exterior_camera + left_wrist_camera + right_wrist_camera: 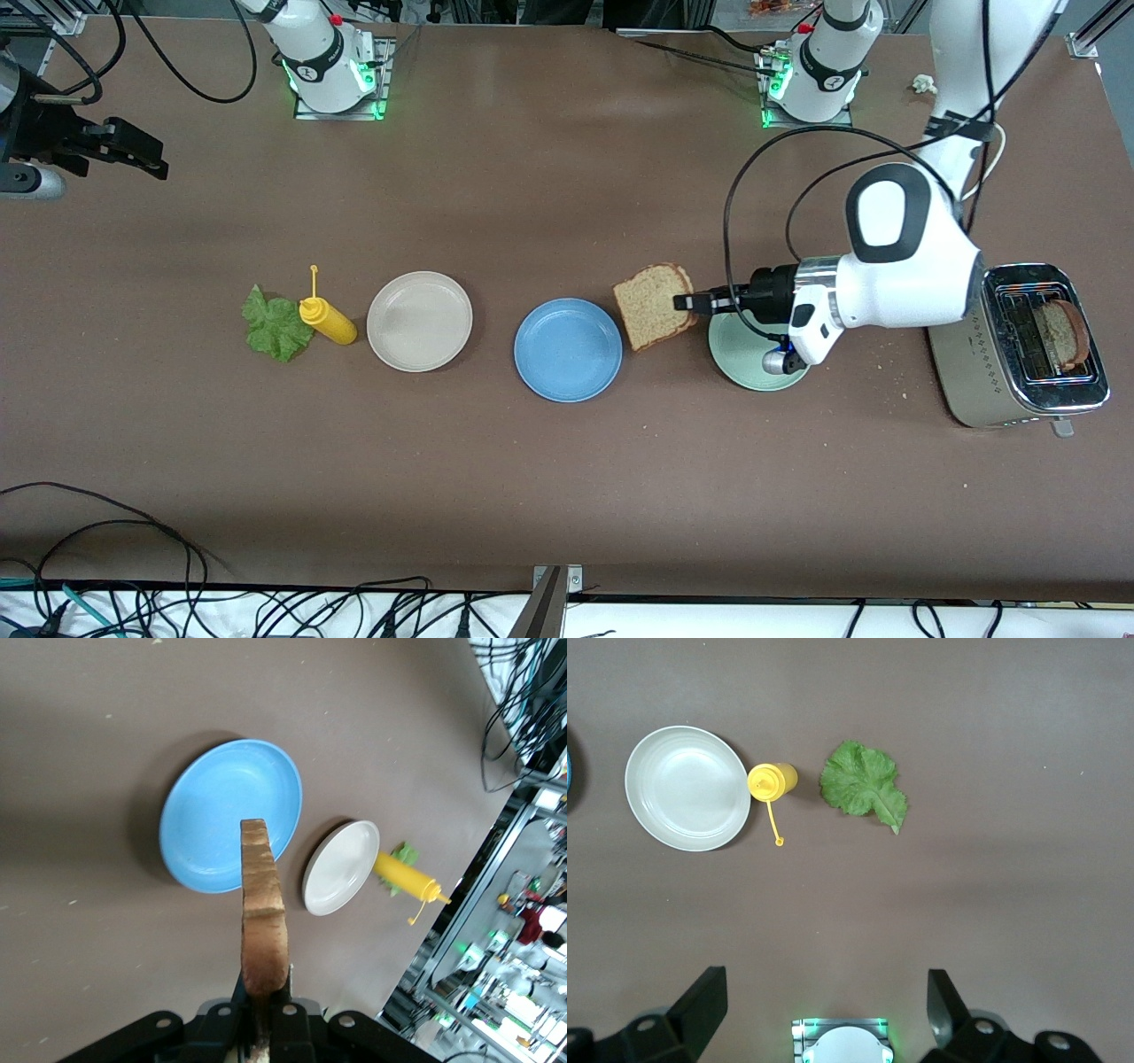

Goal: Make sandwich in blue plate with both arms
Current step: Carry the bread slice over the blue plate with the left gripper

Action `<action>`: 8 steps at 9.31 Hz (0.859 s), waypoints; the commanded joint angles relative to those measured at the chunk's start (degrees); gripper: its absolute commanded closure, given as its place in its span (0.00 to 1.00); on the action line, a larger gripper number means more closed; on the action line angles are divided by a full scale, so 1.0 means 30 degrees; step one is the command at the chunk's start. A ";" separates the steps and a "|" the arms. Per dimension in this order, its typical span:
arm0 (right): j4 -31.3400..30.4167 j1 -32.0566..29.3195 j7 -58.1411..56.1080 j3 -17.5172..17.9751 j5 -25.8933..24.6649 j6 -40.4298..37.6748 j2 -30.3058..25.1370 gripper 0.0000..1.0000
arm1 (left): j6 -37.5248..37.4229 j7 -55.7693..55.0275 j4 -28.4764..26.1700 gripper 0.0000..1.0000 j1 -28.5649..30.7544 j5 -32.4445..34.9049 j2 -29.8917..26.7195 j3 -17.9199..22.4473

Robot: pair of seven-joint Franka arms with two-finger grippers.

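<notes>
We list the table's contents as they lie in the front view.

Blue plate (568, 349) — lower centre of the frame, flat on the brown table (532, 177), nothing on it. In the left wrist view it sits at upper centre (213, 815).

Bread slice (654, 305) — centre-right of the frame, held in the air over the table between the blue plate and the pale green plate (740, 368), its lower corner close to the blue plate's rim. Its broad face is turned up toward the camera. The left wrist view shows it edge-on (262, 912), its long axis running straight out from the claw toward the blue plate.

Left gripper (689, 302) — clamped on the bread slice's edge, reaching in from the right of the frame above the pale green plate.

Right gripper (133, 151) — upper left of the frame, held over the table edge, waiting. In the right wrist view its fingers (700, 1001) stand wide apart with nothing between them.

Lettuce leaf (275, 326) — left of centre, flat on the table, beside the yellow squeeze bottle (326, 319).

Beige-white plate (419, 321) — between the bottle and the blue plate, bare.

Toaster (1028, 346) — right edge of the frame — with a second bread slice (1059, 334) standing in one slot.
</notes>
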 commanded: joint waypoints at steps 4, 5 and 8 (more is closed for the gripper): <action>0.0193 -0.0095 -0.0012 0.0051 -0.0037 -0.0304 0.0057 0.00 | 0.7348 0.0325 -0.1464 1.00 -0.3893 -0.2934 0.1109 0.0146; 0.0193 -0.0095 -0.0012 0.0051 -0.0037 -0.0333 0.0058 0.00 | 0.8663 0.0384 -0.1581 1.00 -0.4535 -0.3254 0.1489 0.0088; 0.0163 -0.0095 -0.0012 0.0051 -0.0037 -0.0334 0.0058 0.00 | 1.1277 0.3247 -0.1553 1.00 -0.5768 -0.6293 0.2544 0.0087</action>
